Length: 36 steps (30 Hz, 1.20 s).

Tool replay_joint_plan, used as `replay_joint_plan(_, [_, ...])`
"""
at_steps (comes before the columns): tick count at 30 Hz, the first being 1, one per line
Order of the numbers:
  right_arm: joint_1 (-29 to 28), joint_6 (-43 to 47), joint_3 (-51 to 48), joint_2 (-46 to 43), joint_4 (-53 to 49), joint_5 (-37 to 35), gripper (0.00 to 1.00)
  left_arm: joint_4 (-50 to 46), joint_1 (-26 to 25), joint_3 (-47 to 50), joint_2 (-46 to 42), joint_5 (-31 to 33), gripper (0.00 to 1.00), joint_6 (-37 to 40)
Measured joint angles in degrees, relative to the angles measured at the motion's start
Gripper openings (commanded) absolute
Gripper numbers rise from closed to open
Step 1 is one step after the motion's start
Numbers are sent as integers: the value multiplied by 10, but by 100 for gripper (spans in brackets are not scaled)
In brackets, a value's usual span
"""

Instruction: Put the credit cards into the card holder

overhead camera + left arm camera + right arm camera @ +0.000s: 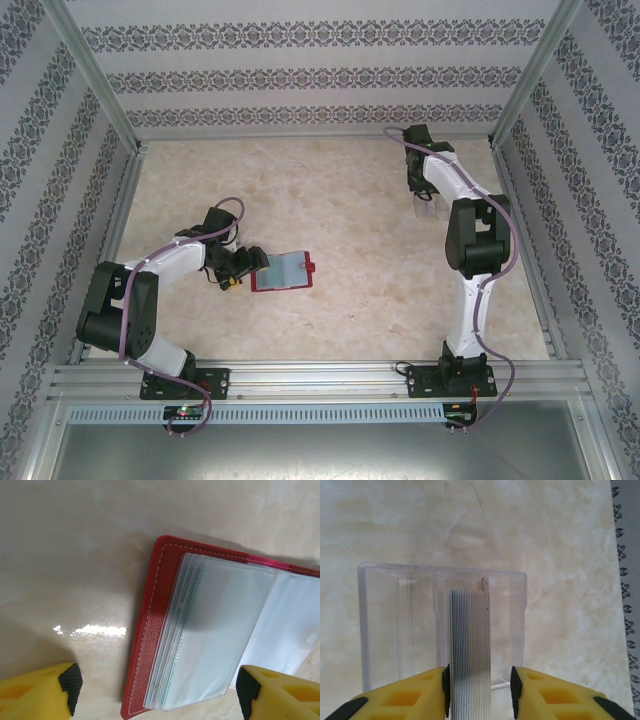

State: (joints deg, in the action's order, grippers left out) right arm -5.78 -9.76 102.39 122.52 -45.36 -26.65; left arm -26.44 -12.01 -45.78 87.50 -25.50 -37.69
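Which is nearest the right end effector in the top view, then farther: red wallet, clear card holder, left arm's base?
1. clear card holder, at the right end effector, far right.
2. red wallet, left of centre.
3. left arm's base, near left.

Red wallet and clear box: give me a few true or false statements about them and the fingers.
1. The red wallet lies open, clear sleeves showing. True.
2. The left fingers are clamped on the wallet. False: they stand wide apart, gripping nothing.
3. A stack of cards stands on edge inside the clear box. True.
4. The right fingers are at the wallet. False: they straddle the stack in the box.
5. The box touches the wallet. False: they sit well apart on the table.
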Motion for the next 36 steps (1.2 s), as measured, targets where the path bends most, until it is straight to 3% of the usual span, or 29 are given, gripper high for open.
replay_joint_plan(10, [0,9,0,-6,-1,-5,25,0,0,0,0,0,82,0])
replay_joint_plan(15, [0,10,0,-6,-3,-5,23,0,0,0,0,0,82,0])
replay_joint_plan(19, [0,12,0,-6,-3,-5,14,0,0,0,0,0,82,0])
replay_joint_plan(24, [0,12,0,-7,-3,-1,11,0,0,0,0,0,82,0])
replay_joint_plan(26, [0,12,0,-7,-4,0,6,0,0,0,0,0,82,0])
replay_joint_plan(36, [-1,12,3,-29,-8,15,3,0,0,0,0,0,82,0])
